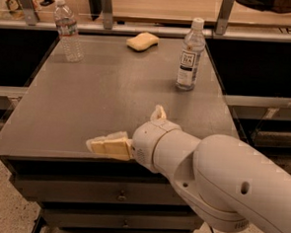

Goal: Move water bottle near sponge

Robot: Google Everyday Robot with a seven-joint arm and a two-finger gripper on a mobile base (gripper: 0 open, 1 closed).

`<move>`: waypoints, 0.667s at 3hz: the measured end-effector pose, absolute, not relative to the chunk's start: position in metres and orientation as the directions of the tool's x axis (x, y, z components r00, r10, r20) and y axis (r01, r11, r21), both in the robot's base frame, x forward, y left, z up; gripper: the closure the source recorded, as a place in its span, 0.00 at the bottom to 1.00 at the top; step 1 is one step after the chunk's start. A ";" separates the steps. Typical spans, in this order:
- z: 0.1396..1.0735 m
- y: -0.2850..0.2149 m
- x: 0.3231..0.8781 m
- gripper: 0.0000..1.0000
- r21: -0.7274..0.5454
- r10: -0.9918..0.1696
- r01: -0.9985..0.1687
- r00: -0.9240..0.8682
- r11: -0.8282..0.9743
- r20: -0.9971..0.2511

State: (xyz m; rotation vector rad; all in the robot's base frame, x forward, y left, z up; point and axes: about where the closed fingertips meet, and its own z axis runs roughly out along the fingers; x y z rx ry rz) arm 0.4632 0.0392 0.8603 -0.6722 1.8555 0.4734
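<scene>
A robot's white arm [221, 177] reaches in from the lower right, its end effector [125, 126] poised over the near edge of a dark grey surface [103, 86]. The two yellowish padded fingers [109, 147] are spread wide, one pointing left along the near edge and the other angled up toward the far side, with nothing between them.

The water bottle [68, 29], small, ribbed and white-capped, stands upright at the far left corner, well apart from the end effector. The pale yellow sponge [142, 41] lies flat by the middle of the far edge, to the right of the water bottle with bare surface between them. A taller smooth bottle [190, 54] with a white label stands upright near the right edge, beside the sponge but not touching it.
</scene>
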 end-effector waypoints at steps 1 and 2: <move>0.858 0.040 0.489 0.00 0.007 -0.205 -0.602 -0.283 0.799 -0.937; 0.858 0.040 0.489 0.00 0.007 -0.205 -0.602 -0.283 0.798 -0.937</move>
